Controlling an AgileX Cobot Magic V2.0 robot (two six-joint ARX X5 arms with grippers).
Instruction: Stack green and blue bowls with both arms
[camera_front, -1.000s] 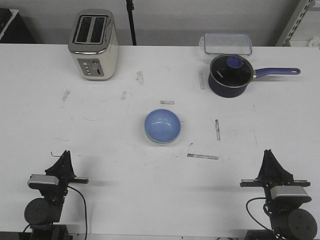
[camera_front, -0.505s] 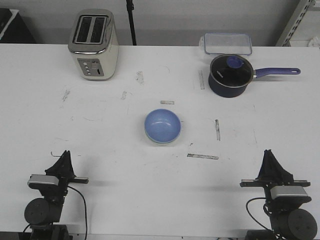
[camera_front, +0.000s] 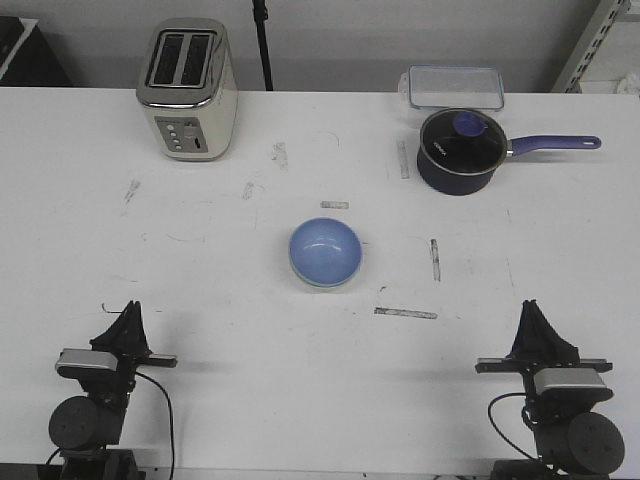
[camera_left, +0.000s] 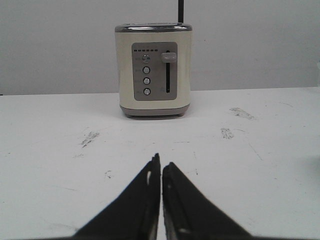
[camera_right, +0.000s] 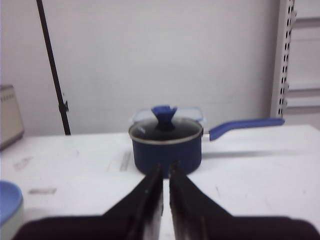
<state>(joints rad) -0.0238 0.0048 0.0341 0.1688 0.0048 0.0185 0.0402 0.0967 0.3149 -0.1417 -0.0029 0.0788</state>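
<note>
The light blue bowl (camera_front: 325, 250) sits at the table's middle, nested in a paler bowl. Only a thin mint green edge (camera_front: 303, 274) of that bowl shows under it. Both show at the edge of the right wrist view, blue (camera_right: 7, 199) above pale green (camera_right: 11, 224). My left gripper (camera_front: 130, 312) rests shut and empty at the near left edge; its fingers meet in the left wrist view (camera_left: 161, 163). My right gripper (camera_front: 531, 309) is moving, shut and empty, at the near right edge, pointing toward the saucepan (camera_right: 165, 168). Both are far from the bowls.
A cream toaster (camera_front: 187, 90) stands at the back left, straight ahead of the left gripper (camera_left: 154, 70). A dark navy saucepan with a purple handle (camera_front: 460, 150) and a clear lidded box (camera_front: 455, 87) stand at the back right. Tape marks dot the white table (camera_front: 200, 280).
My right arm has shifted slightly to the left at the near edge. The bowls and my left arm have not moved.
</note>
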